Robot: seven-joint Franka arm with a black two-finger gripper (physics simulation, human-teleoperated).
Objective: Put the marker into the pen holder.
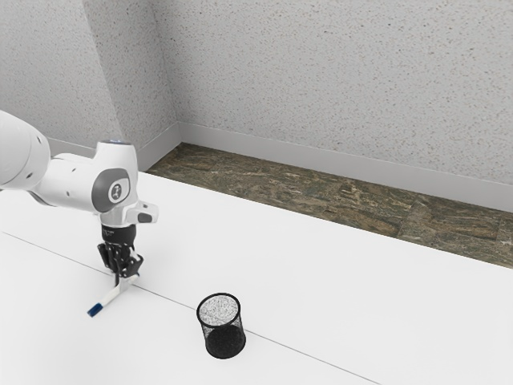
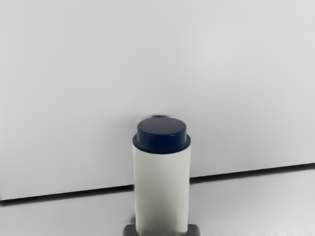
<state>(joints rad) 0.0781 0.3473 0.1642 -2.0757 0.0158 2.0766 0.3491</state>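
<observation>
Exterior view: the black two-finger hand (image 1: 120,278) is at the slim white marker with a dark blue end (image 1: 111,296), over the white, flat surface (image 1: 321,301). The wrist view has the fingertips (image 2: 193,230) against the marker's two sides, so I judge it clamped. Its long body slants; whether any part touches the surface, I cannot tell.

The round black mesh pen holder (image 1: 225,343) stands upright, well apart from the marker, toward the exterior view's right. So the grasp looks done, while the placing is not: the marker is outside the holder. Left to do, as I judge it: raise the marker above the rim, carry it across, turn it nearer upright, lower one end inside and let go.
</observation>
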